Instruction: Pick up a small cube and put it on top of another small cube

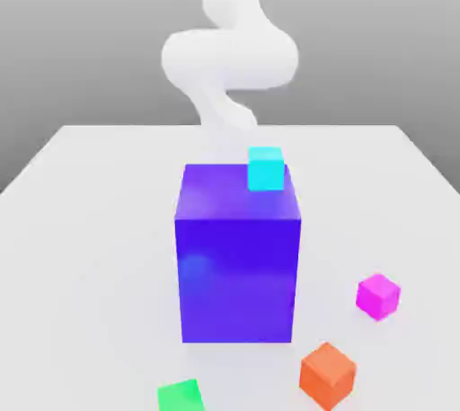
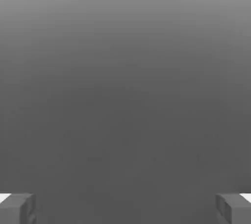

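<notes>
Cyan cube (image 1: 266,169) is seen resting on the tall blue block (image 1: 238,256), at its far top edge; claw (image 2: 125,208) is spread wide, nothing held, cube nowhere between its fingers (image 2: 17,207).

The white arm (image 1: 230,58) rises in a curve at the table's far edge; gripper (image 2: 125,208) fingers (image 2: 17,207) spread wide, nothing between.

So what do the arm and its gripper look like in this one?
The arm is plain white, with smooth, rounded, tube-like segments and no visible cables or markings. In the hand view, the fingertips are blocky and grey, each with a white patch at its outer edge.
</notes>
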